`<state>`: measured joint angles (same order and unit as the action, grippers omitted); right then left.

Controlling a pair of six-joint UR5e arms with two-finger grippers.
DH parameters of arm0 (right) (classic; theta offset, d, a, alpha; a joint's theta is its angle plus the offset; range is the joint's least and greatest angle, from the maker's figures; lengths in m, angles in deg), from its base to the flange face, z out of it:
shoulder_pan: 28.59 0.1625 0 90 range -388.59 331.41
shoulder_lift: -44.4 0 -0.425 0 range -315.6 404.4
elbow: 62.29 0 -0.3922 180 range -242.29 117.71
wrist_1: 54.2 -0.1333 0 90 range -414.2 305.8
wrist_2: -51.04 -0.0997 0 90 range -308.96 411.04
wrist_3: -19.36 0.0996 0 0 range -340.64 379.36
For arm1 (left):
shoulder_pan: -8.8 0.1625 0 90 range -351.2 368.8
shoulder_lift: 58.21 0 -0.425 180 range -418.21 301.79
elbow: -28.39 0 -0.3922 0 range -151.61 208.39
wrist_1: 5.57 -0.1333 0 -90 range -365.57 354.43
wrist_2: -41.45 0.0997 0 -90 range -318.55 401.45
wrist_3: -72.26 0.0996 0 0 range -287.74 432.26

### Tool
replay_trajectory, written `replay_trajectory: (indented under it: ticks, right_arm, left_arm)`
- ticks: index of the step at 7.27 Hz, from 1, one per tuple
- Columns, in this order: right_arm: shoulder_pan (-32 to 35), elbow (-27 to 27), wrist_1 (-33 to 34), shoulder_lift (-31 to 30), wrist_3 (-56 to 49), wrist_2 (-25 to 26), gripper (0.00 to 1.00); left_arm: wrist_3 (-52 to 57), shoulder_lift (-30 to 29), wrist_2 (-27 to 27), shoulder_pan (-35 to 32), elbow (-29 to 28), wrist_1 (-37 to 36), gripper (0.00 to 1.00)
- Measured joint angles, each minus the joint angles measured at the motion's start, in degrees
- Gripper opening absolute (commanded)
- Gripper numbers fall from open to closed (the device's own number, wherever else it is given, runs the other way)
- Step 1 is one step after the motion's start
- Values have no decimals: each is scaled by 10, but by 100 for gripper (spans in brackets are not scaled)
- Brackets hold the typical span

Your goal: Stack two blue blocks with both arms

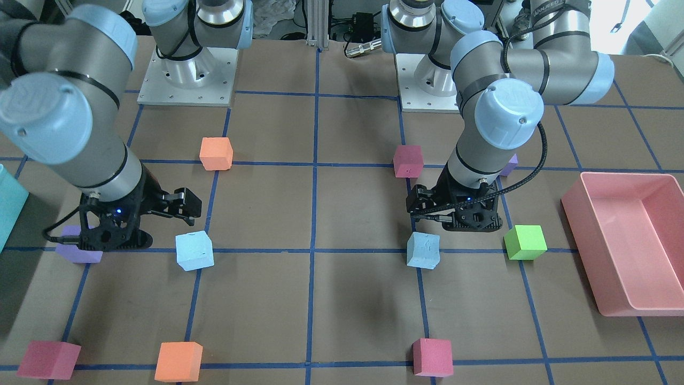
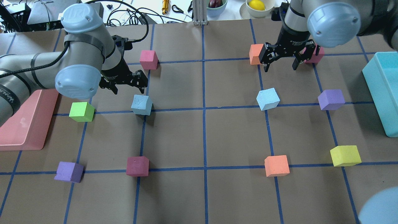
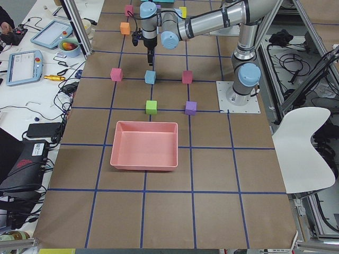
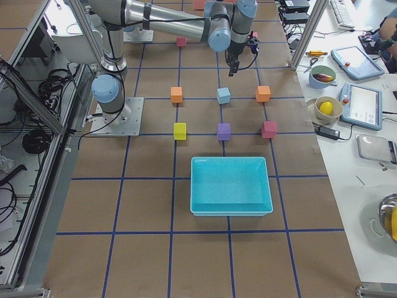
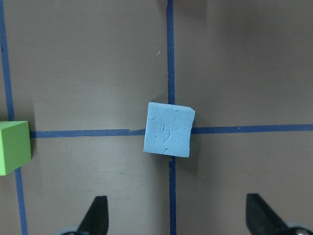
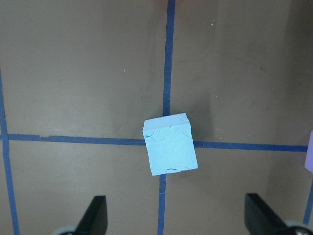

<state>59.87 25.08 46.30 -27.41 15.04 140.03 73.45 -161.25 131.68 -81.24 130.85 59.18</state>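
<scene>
One pale blue block [image 2: 141,105] lies on a tape crossing on the table's left half, also in the left wrist view [image 5: 168,136]. My left gripper [image 2: 128,88] is open and empty, raised just beyond the block. Both fingertips [image 5: 96,215] are clear of the block. The other blue block [image 2: 268,99] lies on the right half, also in the right wrist view [image 6: 170,144]. My right gripper [image 2: 280,67] is open and empty, raised beyond that block and apart from it. Both blocks rest on the table, far apart.
A green cube [image 2: 81,111] and a pink bin [image 2: 28,124] lie left of the left block. A purple cube [image 2: 331,99] and a teal bin [image 2: 384,90] lie right of the right block. An orange cube [image 2: 256,54] and red cubes [image 2: 148,59] sit near the grippers.
</scene>
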Motion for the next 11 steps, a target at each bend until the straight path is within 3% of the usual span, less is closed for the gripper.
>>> replay_trajectory:
  ticks: [3,7,8,9,10,11]
  right_arm:
    - [0,34,95,60,-4,-1,100]
    - [0,121,176,73,-6,-1,97]
    - [0,133,190,74,-4,-2,53]
    - [0,138,207,75,-4,-3,21]
    - [0,140,217,76,-4,-3,0]
    - [0,139,221,76,-3,-2,0]
  left_arm:
    - [3,-42,6,-16,28,-66,100]
    - [9,-64,8,-16,34,-87,100]
    - [12,-72,8,-14,35,-96,100]
    - [16,-82,9,-12,35,-107,100]
    - [22,-87,9,-11,36,-112,100]
    - [33,-90,9,-10,36,-115,100]
